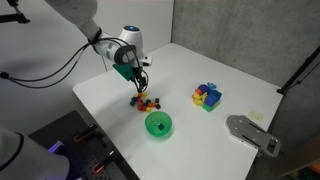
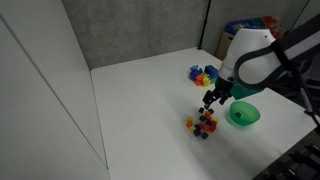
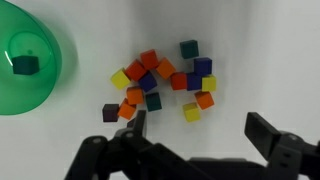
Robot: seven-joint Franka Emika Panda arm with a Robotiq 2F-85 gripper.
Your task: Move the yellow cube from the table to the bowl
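Note:
A pile of tiny coloured cubes (image 3: 160, 85) lies on the white table (image 3: 265, 45). Three of them are yellow; the nearest yellow cube (image 3: 191, 112) lies at the pile's edge, just ahead of my open, empty gripper (image 3: 200, 130) and between its fingers' line. The green bowl (image 3: 30, 60) is at the left with one dark cube inside. In both exterior views the gripper (image 1: 138, 80) (image 2: 213, 98) hovers well above the pile (image 1: 147, 101) (image 2: 202, 123), with the bowl (image 1: 158, 124) (image 2: 243, 114) close beside it.
A group of larger yellow, blue and purple blocks (image 1: 207, 96) (image 2: 202, 74) sits farther back on the table (image 1: 200, 60). A grey flat object (image 1: 252, 133) lies by the table's corner. A grey wall panel (image 2: 40, 90) stands along one side.

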